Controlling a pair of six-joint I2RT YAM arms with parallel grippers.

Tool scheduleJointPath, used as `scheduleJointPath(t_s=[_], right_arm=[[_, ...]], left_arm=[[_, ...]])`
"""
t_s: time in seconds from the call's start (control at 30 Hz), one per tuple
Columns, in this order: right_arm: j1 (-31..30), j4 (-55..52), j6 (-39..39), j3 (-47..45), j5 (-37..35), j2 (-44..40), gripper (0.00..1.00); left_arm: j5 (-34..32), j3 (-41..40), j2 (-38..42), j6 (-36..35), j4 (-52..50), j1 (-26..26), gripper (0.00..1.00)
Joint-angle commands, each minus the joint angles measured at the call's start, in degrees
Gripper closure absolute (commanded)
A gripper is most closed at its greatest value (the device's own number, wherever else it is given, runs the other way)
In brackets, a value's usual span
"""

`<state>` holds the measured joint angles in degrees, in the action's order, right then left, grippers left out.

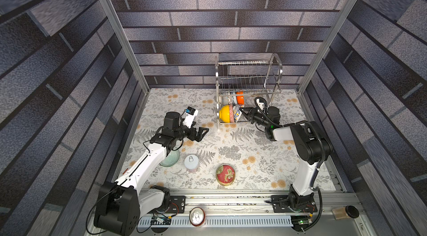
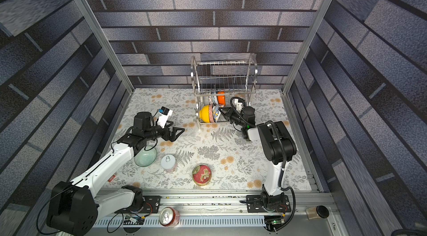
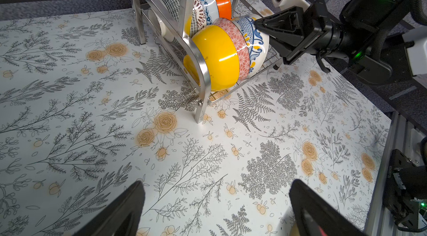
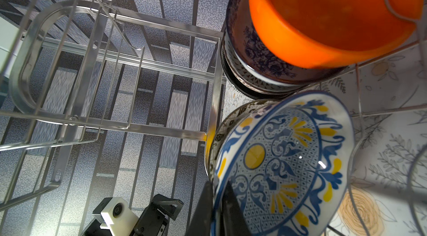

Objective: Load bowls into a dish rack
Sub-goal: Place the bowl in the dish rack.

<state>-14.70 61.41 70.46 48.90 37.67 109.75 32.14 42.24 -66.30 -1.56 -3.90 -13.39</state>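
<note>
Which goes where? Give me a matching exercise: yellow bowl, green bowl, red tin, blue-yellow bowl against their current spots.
Things:
1. yellow bowl
2. green bowl
3. red tin
4. blue-yellow bowl

Places:
A. rim pinched by the right gripper
B. flat on the table, in the open
C. rack lower tier, against the end frame
D. on the table, partly under the left arm

Pairs: 1-C, 2-D, 3-B, 4-A
</note>
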Motion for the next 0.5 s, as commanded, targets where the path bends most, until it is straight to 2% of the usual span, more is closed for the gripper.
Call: scheduleJointPath(t_s=[0.0, 0.47], right_arm=[[0.4, 1.1, -2.2, 2.2, 1.4, -0.8, 0.85], [0.4, -0.7, -3.4, 2.2, 1.6, -2.0, 0.78]], left_arm=[[-0.5, 0.6, -0.4, -1.4, -0.5, 0.5, 0.0], [-2.9, 1.1, -0.7, -1.2, -1.2, 0.5, 0.0]])
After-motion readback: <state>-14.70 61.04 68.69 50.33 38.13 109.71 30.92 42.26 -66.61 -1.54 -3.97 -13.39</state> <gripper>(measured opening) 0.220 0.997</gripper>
